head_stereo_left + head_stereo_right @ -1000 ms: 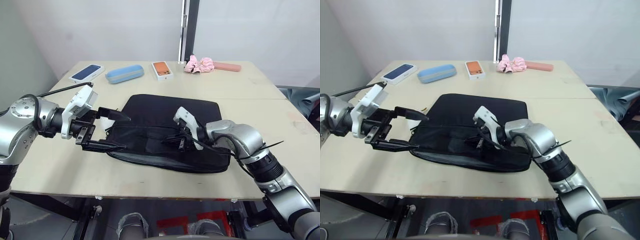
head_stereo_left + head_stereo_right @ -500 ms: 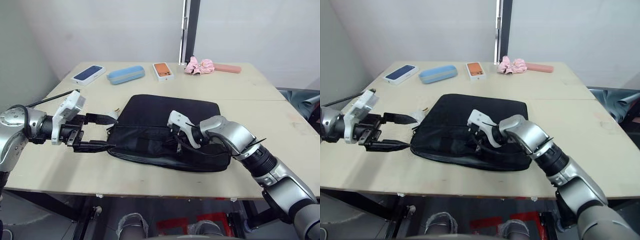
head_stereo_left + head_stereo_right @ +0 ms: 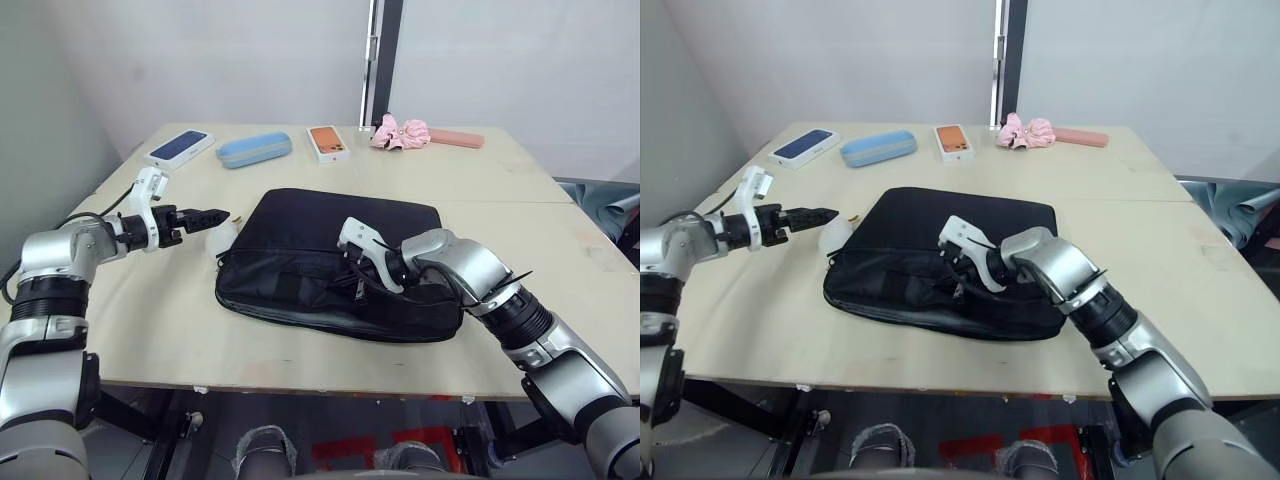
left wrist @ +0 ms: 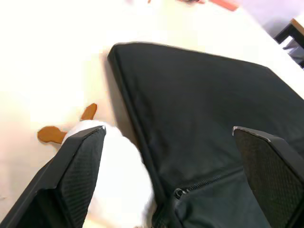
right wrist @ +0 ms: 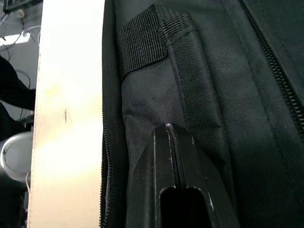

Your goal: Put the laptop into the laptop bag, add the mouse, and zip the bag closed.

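The big flat black fabric laptop bag (image 3: 335, 275) is laid flat near the front middle of the pale wooden table (image 3: 560, 240), with its zipper seen running along the near edge. The right gripper (image 3: 357, 283) is pressed onto the bag's front panel near a webbing strap, and in the right wrist view its two black fingers (image 5: 173, 156) are seen brought tightly together with only bag fabric against them. To the bag's left, the left gripper (image 3: 205, 217) is held low over the table with its fingers spread wide apart and nothing between them. Just beyond its fingertips, a white oval object (image 3: 222, 237) with an orange-brown tag is lying against the bag's left corner; whether it is fluffy or smooth cannot be told. Along the far edge of the table are set a dark blue phone box (image 3: 178, 147), a light blue oblong case (image 3: 254, 149), an orange phone box (image 3: 326, 142) and a pink ruffled scrunchie beside a flat salmon-pink case.
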Tool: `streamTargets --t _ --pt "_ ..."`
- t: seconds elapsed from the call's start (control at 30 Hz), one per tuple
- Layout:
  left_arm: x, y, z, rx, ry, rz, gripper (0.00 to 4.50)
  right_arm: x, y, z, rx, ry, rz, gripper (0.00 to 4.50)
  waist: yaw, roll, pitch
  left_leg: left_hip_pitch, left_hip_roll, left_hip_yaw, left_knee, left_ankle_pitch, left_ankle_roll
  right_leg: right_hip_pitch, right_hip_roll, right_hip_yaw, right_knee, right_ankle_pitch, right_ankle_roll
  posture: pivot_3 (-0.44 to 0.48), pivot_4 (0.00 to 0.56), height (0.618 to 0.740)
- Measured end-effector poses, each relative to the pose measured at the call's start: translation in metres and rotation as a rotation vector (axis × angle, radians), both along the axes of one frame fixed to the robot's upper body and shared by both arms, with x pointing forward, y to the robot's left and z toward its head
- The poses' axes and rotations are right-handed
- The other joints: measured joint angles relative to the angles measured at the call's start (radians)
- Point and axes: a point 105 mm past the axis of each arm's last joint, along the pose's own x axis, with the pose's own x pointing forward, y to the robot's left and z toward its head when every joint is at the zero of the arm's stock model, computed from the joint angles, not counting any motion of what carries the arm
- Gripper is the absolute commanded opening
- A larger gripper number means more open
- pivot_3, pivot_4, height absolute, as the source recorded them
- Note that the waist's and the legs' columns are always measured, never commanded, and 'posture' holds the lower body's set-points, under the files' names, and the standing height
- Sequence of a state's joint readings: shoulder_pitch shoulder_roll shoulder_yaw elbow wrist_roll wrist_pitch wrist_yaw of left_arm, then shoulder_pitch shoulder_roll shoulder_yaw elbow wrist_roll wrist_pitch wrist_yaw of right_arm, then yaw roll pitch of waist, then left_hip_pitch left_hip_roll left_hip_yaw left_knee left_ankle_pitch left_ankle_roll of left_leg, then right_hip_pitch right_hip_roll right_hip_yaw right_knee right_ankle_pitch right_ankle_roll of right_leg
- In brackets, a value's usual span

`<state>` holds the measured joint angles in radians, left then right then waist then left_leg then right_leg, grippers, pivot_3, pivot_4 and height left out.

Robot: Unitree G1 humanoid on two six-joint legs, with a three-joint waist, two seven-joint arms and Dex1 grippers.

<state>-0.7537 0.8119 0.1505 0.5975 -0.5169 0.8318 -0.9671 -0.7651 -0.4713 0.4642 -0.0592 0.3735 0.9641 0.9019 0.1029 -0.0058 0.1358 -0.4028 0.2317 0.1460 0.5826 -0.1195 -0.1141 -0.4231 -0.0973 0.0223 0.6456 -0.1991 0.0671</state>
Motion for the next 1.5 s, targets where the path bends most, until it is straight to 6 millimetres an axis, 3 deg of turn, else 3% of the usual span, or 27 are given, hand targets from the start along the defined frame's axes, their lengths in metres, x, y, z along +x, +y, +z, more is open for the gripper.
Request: streamTargets --t 0.27,0.53,0.67,0.77,1.1,1.3,1.5 --pt "0.023 0.0 -0.023 0.012 0.061 0.107 4.5 0.006 -0.003 0.007 0.038 0.02 -0.054 0.03 0.003 -0.001 0.001 -0.004 0.001 -0.001 -0.002 0.0 0.0 -0.002 0.001 -0.002 -0.004 0.0 0.0 0.0 0.15 0.74" --pt "0.024 0.005 -0.034 0.041 0.086 0.127 4.5 0.009 -0.001 0.011 0.07 0.016 -0.084 0.03 0.002 0.0 0.001 -0.004 0.001 -0.001 -0.003 0.0 -0.001 -0.002 0.001 -0.002 -0.005 0.0 0.0 0.0 0.15 0.74" --pt "0.025 0.016 -0.058 0.139 0.154 0.205 4.5 0.013 -0.001 0.008 0.067 0.012 -0.106 0.03 0.002 0.0 0.001 -0.003 0.001 -0.001 -0.003 0.0 -0.001 -0.002 0.001 -0.002 -0.005 0.0 0.0 0.0 0.15 0.74" --pt "0.026 0.016 -0.06 0.17 0.146 0.204 3.71 0.016 -0.001 0.009 0.064 0.006 -0.118 0.0 0.002 0.0 0.001 -0.002 0.001 -0.002 -0.003 0.0 -0.001 -0.001 0.001 -0.002 -0.005 0.0 0.0 0.0 0.15 0.74" --pt "0.027 0.008 -0.061 0.175 0.141 0.163 0.12 0.019 -0.001 0.009 0.063 -0.01 -0.127 0.0 0.001 0.0 0.001 -0.002 0.001 -0.002 -0.003 0.0 -0.002 -0.001 0.001 -0.002 -0.005 0.0 0.0 0.0 0.15 0.74" --pt "0.014 0.016 -0.051 0.221 0.106 0.101 0.02 0.019 0.001 0.01 0.068 -0.015 -0.123 0.0 -0.004 0.0 0.002 -0.003 0.001 -0.002 -0.006 0.0 -0.002 -0.001 0.001 -0.002 -0.007 0.0 0.0 0.0 0.15 0.74" --pt "-0.029 0.008 -0.032 0.222 0.033 -0.061 0.02 0.022 -0.002 0.012 0.061 -0.033 -0.137 0.0 -0.007 0.001 0.002 -0.004 0.002 -0.001 -0.011 0.0 -0.002 -0.002 0.002 -0.004 -0.014 0.0 0.0 0.0 0.15 0.74"
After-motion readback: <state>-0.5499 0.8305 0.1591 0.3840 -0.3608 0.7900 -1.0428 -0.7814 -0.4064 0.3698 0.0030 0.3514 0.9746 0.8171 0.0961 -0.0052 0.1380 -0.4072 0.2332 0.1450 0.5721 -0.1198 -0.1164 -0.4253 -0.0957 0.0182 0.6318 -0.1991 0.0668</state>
